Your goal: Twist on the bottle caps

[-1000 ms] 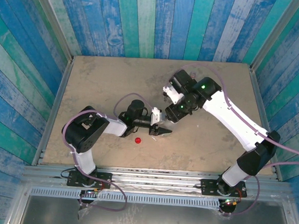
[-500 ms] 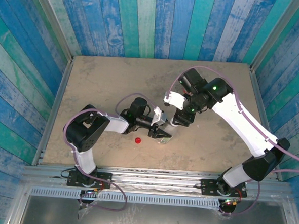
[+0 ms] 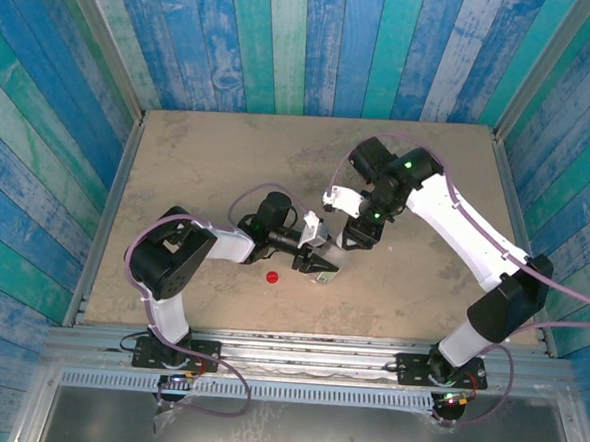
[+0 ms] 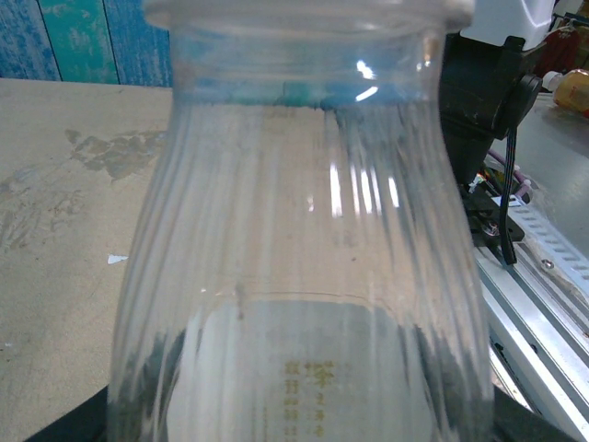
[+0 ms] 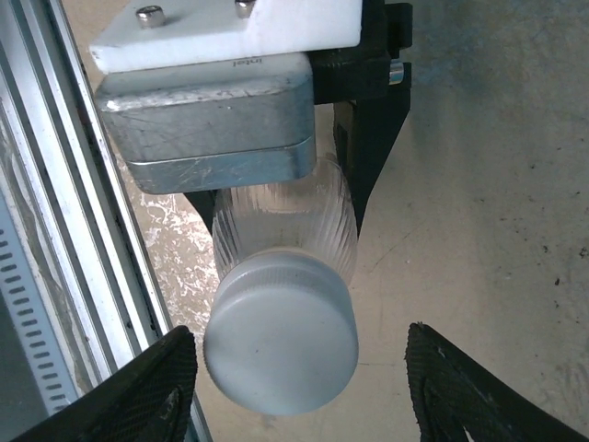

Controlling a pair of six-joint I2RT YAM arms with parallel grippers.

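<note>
bottle: 1 | white cap: 1, on it | red cap: 1, loose

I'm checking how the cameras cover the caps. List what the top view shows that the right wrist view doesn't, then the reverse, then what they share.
Top, not right wrist: the red cap lying loose on the table by the left arm, and the blue plank walls.
Right wrist, not top: the ribs on the bottle, and the right gripper open on either side of the cap.
Both: the white cap sitting on the bottle, the left gripper, seen in the right wrist view clamped on the bottle, and the table.
</note>
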